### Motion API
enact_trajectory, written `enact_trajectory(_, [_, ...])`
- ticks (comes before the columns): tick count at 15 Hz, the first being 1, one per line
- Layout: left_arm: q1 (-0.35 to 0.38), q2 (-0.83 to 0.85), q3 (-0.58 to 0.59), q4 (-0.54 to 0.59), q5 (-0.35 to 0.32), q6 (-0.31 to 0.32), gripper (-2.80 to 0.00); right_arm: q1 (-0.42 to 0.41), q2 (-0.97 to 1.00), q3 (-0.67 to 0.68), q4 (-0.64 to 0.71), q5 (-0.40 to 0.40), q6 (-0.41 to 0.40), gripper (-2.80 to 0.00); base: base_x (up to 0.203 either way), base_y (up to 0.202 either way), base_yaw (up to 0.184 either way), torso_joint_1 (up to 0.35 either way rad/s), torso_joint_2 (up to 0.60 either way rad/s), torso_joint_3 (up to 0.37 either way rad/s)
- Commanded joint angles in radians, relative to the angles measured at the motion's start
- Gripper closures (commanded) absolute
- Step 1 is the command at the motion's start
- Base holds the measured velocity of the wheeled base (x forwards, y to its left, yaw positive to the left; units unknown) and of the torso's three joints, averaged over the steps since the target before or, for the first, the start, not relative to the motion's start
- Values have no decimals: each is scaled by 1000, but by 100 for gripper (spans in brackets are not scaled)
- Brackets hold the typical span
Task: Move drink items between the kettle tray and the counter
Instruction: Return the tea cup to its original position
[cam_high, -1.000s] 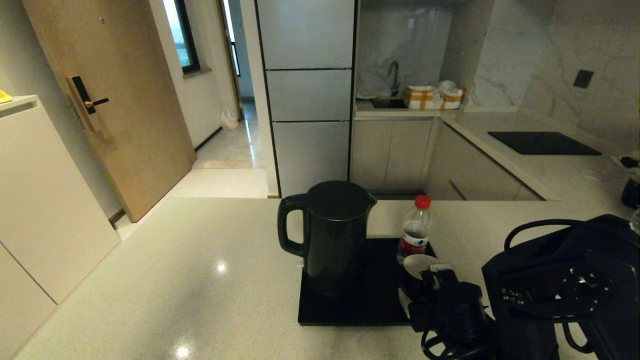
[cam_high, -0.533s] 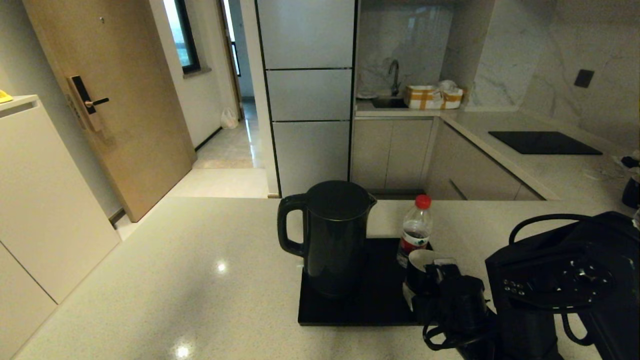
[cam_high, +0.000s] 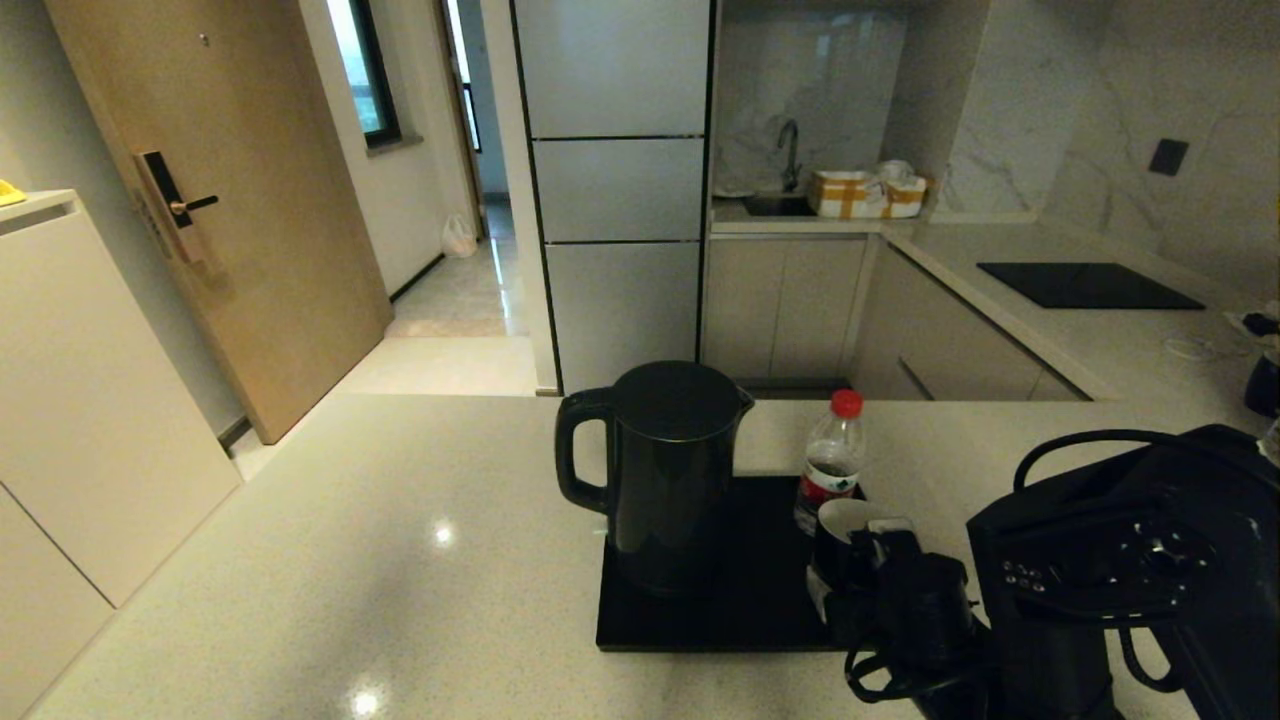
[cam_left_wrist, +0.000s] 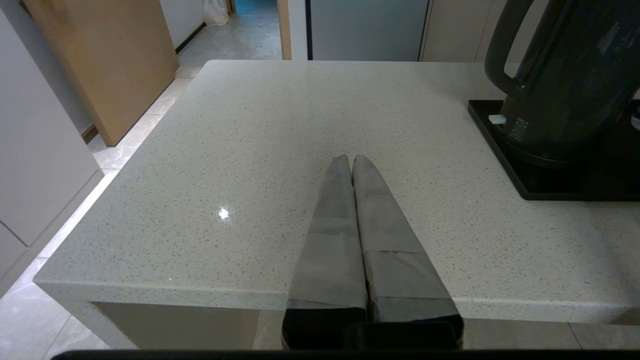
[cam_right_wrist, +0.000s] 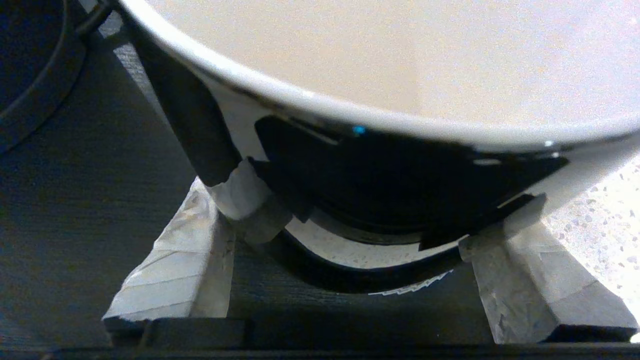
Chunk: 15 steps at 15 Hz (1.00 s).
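The black electric kettle (cam_high: 668, 470) stands on the left part of the black kettle tray (cam_high: 745, 605). At the tray's far right corner stands the clear bottle with the red cap (cam_high: 830, 460). The black cup with the white inside (cam_high: 838, 528) is at the tray's right edge, with my right gripper (cam_high: 862, 560) shut on it. In the right wrist view both padded fingers (cam_right_wrist: 240, 200) press the cup's black wall (cam_right_wrist: 380, 170) from either side. My left gripper (cam_left_wrist: 350, 160) is shut and empty above the beige counter (cam_left_wrist: 300, 125), left of the kettle (cam_left_wrist: 565, 75).
The counter (cam_high: 380, 560) ends at a front edge near the left gripper and at a left edge over the floor. A black cooktop (cam_high: 1085, 285) lies on the far right worktop. A dark object with a cord (cam_high: 1262, 385) sits at the right edge.
The right gripper and the cup have shifted a little up and to the right over the first half second, then hardly moved. Kettle and bottle stay put.
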Motion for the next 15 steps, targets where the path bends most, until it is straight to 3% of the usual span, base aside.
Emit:
enact_trajectory(1, [0, 0, 0, 0, -2, 0, 0, 6, 9, 3, -7, -3, 0, 0, 0, 0, 0, 0, 0, 0])
enact_trajectory(3, [0, 0, 0, 0, 0, 0, 0, 11, 9, 6, -7, -12, -1, 0, 0, 0, 0, 0, 0, 0])
enact_trajectory(4, [0, 0, 0, 0, 0, 0, 0, 12, 11, 5, -7, -22, -1, -280, 0, 0, 0, 0, 0, 0])
enact_trajectory(15, [0, 1, 0, 0, 0, 0, 0, 33, -11, 54, -7, -27, 6, -280, 0, 0, 0, 0, 0, 0])
